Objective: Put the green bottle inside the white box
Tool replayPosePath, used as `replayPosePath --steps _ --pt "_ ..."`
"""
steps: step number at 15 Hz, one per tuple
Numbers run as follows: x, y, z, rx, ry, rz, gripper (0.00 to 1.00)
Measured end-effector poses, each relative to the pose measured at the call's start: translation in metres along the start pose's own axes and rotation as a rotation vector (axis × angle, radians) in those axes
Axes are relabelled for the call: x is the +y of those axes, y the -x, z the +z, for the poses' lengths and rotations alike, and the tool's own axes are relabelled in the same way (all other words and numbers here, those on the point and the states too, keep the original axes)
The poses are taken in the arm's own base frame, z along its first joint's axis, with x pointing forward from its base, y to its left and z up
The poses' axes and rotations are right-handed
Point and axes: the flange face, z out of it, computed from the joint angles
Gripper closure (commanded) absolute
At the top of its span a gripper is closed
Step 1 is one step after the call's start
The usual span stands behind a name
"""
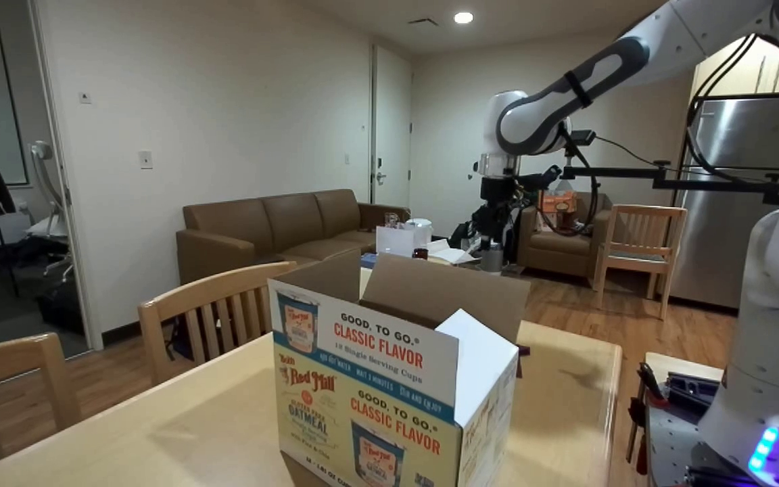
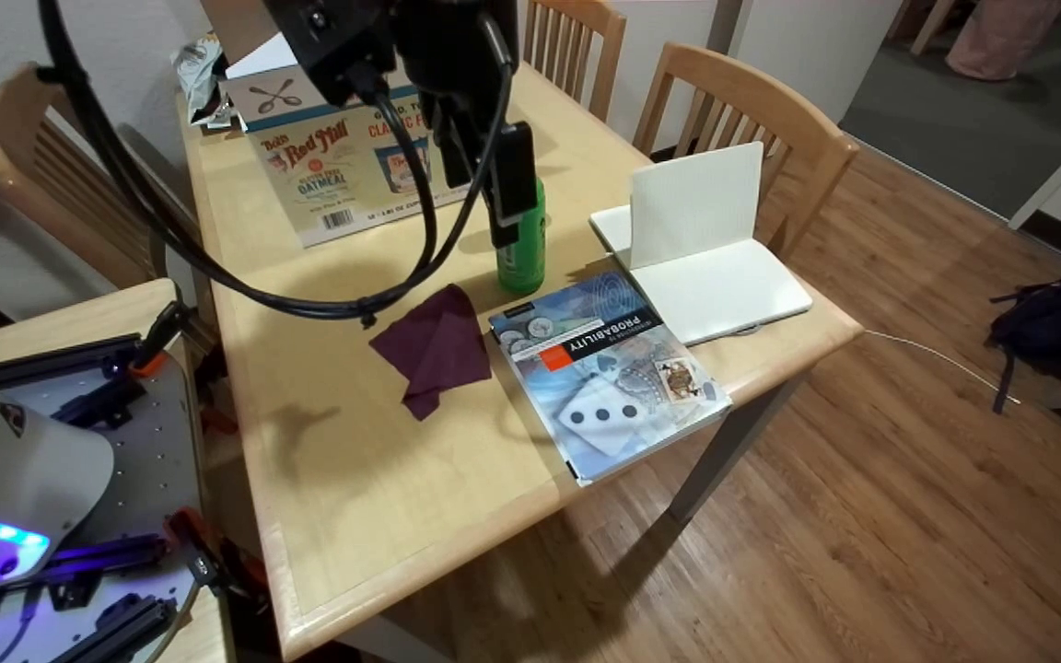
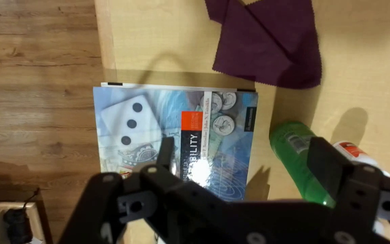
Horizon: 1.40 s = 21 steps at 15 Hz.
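The green bottle (image 2: pixel 523 262) stands upright on the table beside the book; the gripper partly covers it in an exterior view. It also shows in the wrist view (image 3: pixel 293 149), partly behind the right-hand finger. The white box (image 1: pixel 362 392) stands on the table with its top flaps raised; it also shows in an exterior view (image 2: pixel 332 184), partly covered by the arm. Its inside is hidden. My gripper (image 3: pixel 242 156) is open and empty above the table, its span over the book and the gap before the bottle. It also shows in an exterior view (image 1: pixel 491 226).
A probability book (image 2: pixel 618 368) and an open notebook (image 2: pixel 705 267) lie near the bottle. A maroon cloth (image 2: pixel 438 350) lies on the table. A white bottle with an orange label (image 3: pixel 354 150) is beside the green bottle. A crumpled bag (image 2: pixel 201 78) and chairs (image 2: pixel 742 120) are around.
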Motion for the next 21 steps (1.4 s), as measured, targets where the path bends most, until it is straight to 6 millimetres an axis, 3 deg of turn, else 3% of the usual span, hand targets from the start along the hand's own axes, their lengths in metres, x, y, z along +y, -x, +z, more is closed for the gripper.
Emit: replayPosePath --steps 5,12,15,21 --pt "-0.034 -0.016 0.029 -0.057 -0.041 -0.069 0.0" --pt "-0.076 -0.05 0.015 -0.025 -0.093 -0.137 0.0" --pt "-0.095 -0.055 0.021 -0.06 -0.107 -0.166 0.0" --pt "-0.107 -0.06 0.047 -0.129 -0.114 -0.186 0.0"
